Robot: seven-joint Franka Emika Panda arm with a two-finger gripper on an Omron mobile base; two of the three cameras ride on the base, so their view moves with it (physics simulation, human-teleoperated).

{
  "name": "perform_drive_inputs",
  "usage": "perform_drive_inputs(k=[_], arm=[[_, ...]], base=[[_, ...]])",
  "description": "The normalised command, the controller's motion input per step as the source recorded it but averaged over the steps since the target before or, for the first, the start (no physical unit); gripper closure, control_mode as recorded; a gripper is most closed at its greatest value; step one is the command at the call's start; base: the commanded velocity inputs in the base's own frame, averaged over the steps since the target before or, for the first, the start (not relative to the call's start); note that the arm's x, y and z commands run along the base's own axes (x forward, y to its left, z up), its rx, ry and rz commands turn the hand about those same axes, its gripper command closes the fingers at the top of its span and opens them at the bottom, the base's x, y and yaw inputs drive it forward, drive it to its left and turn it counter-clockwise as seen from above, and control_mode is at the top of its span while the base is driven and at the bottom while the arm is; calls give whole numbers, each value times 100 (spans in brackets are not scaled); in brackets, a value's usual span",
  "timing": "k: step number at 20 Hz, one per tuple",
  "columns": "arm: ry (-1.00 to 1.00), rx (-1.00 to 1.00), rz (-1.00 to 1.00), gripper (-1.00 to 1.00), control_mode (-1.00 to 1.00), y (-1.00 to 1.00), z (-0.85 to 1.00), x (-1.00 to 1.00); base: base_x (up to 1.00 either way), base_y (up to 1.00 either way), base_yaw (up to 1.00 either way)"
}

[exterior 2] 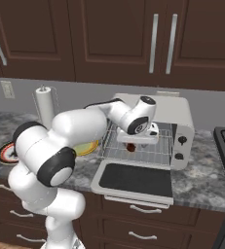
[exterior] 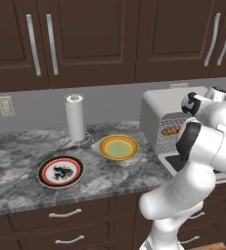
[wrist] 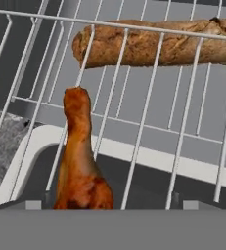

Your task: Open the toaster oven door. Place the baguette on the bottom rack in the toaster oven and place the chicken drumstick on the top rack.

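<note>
The toaster oven [exterior 2: 182, 119] stands on the counter with its door [exterior 2: 136, 180] folded down flat. The gripper [exterior 2: 142, 142] reaches into the cavity from the front, above the pulled-out top rack [exterior 2: 143, 153]. In the hand view the chicken drumstick [wrist: 80, 161] lies on that rack's wires directly under the hand, thick end nearest the camera; whether the jaws are spread or touching it cannot be told. The baguette [wrist: 153, 46] lies crosswise further in, seen through the wires on the bottom rack [wrist: 183, 117].
</note>
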Motion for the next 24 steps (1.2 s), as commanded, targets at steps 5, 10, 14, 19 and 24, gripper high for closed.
perform_drive_inputs(k=[5,10,14,19,24], arm=[[-10,1,-4,-100,-100,-19,37,-14],[-8,0,-18,-100,-100,-1,1,-72],[-1,-1,-23,-100,-100,13,-19,-61],[3,-3,-6,-100,-100,36,-39,-19],[10,-5,0,-100,-100,23,-58,0]], base=[[0,0,0],[0,0,0],[0,0,0],[0,0,0],[0,0,0]])
